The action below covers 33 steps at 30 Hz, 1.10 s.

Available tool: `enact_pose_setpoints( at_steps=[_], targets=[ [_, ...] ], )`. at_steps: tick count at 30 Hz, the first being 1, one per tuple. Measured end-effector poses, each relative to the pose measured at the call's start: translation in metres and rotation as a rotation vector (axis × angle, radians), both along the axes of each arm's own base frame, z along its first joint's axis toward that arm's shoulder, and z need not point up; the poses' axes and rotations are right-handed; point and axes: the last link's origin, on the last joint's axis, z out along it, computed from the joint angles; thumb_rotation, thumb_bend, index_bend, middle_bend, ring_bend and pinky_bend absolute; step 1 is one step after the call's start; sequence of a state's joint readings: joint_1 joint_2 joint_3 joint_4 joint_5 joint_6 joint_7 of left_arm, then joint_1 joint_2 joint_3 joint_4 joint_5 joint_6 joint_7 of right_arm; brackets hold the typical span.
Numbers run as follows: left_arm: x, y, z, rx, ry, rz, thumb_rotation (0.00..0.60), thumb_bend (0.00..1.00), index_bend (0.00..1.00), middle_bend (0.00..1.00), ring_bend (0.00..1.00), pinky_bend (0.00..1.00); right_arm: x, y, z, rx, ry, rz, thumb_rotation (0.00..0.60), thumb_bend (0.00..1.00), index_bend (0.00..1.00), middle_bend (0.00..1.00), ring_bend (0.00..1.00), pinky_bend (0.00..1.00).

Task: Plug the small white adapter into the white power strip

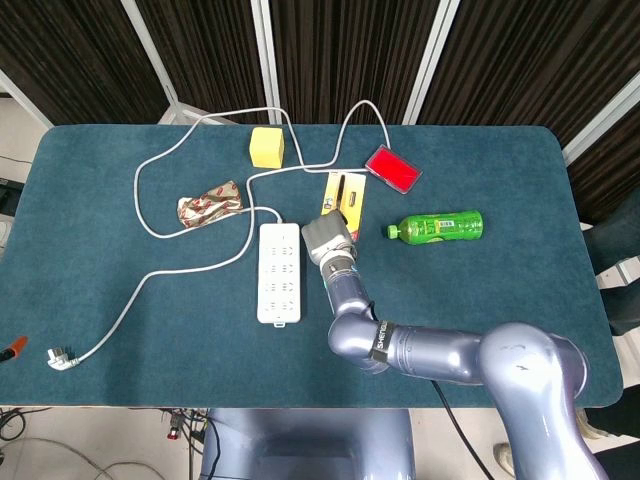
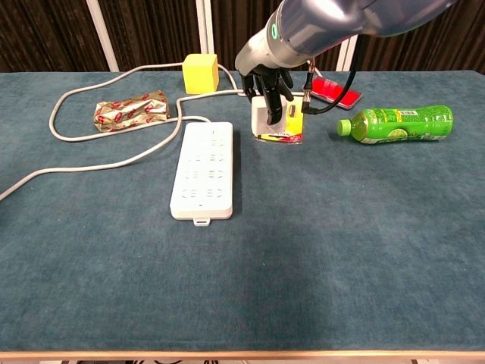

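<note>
The adapter [image 2: 262,115] is held above the bench [image 2: 318,250], just right of the strip's [image 2: 203,170] far end and in front of a yellow card pack [image 2: 286,129]. It is pinched by the dark fingers [image 2: 267,85] of the right hand [image 2: 267,89], which reach down over its top; its white body hangs upright below them. In the head view the hand [image 1: 328,238] is seen from above, just beside the strip's [image 1: 279,272] right edge, and the adapter itself is hidden under it.

The strip is laid flat on the bench with its sockets up. Its grey cord [image 1: 150,215] is looped across the far left of the bench and ends in a plug [image 1: 60,357] near the front left corner.

A foil packet [image 2: 130,111] is seen left of the strip, beside the cord. A yellow block [image 2: 201,73] is placed at the far side, a red case [image 1: 393,169] to the right of it, and a green bottle [image 2: 395,124] is laid on its side well right of the hand.

The left hand is shown in neither view.
</note>
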<state>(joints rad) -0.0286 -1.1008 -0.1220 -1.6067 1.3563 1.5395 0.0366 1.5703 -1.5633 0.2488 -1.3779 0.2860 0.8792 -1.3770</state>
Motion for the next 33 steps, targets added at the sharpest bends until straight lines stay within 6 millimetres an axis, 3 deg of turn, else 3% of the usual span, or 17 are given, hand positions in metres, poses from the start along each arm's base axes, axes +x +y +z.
enact_pose_setpoints(
  at_steps=[23, 33],
  targets=[
    [0.000, 0.000, -0.003, -0.006, 0.019, 0.008, 0.600, 0.08, 0.18, 0.00, 0.00, 0.00, 0.027, -0.017, -0.027, -0.014, -0.122, -0.086, 0.600, 0.47, 0.73, 0.65, 0.61, 0.31],
    [0.000, 0.000, -0.003, -0.008, 0.018, 0.010, 0.600, 0.08, 0.18, 0.00, 0.00, 0.00, 0.028, -0.012, -0.033, 0.000, -0.144, -0.113, 0.600, 0.47, 0.74, 0.65, 0.61, 0.31]
  ],
)
